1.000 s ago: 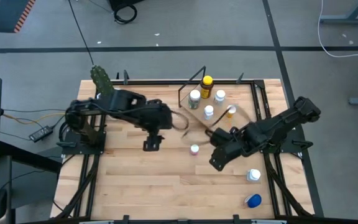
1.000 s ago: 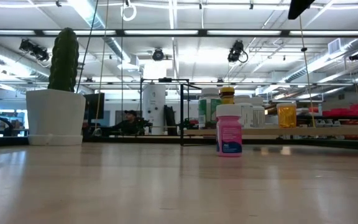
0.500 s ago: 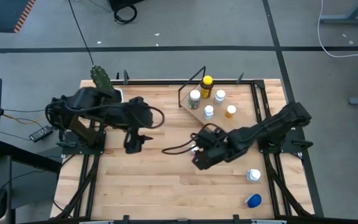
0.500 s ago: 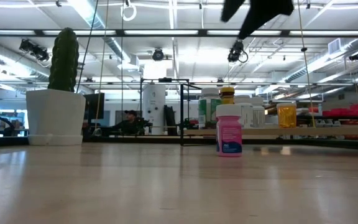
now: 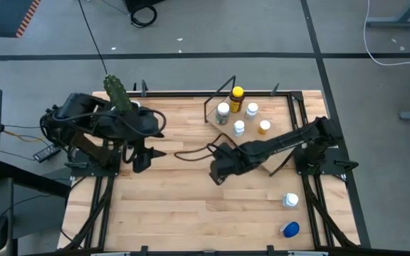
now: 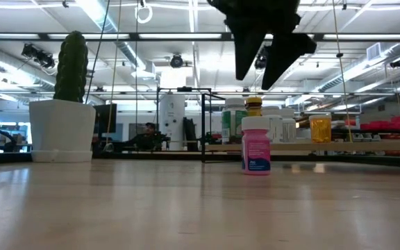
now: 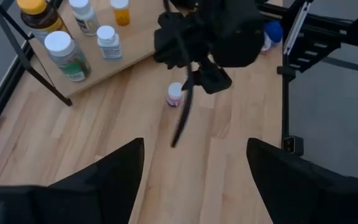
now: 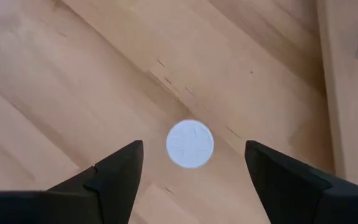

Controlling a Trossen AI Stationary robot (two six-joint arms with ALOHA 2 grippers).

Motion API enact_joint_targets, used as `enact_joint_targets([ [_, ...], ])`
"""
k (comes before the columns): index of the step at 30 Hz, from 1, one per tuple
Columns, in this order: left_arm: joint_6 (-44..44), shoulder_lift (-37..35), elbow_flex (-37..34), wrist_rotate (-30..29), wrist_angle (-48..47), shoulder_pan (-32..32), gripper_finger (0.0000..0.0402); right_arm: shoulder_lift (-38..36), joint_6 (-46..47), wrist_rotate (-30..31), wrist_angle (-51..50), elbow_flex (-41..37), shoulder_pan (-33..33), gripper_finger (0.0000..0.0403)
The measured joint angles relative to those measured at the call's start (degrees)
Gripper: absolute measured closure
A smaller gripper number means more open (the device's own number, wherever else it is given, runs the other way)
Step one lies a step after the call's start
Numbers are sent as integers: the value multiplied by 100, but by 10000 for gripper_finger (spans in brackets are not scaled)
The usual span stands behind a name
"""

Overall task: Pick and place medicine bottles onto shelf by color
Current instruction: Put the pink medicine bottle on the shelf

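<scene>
Plank table [image 5: 169,206] under the right end effector [image 6: 262,66], fingers apart above the pink bottle [image 6: 256,151].

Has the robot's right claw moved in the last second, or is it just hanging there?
Yes. In the high view the right gripper has swung leftward, away from the shelf, and now hangs over the pink bottle.

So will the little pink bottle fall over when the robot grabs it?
It might. The pink bottle stands upright on a narrow base and is taller than wide, so a sideways bump could tip it. Being round, it would probably roll then. The right gripper is open straight above its white cap, so an even squeeze should hold it. It looks light.
</scene>
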Motion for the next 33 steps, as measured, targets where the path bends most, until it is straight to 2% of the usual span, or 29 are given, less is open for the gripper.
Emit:
enact_joint_targets([
  [5, -21, -13, 0, -22, 2, -84, 113, 48, 31, -481, 99, 0, -339, 88],
  [12, -19, -11, 0, -45, 3, -175, 113, 132, 108, -775, 66, 7, -503, 56],
  [21, 22, -9, 0, -167, 2, -181, 113, 744, 119, -1219, 160, 2, -459, 54],
  [33, 31, -9, 0, -172, 0, -181, 113, 851, 276, -1191, 181, 2, -461, 66],
])
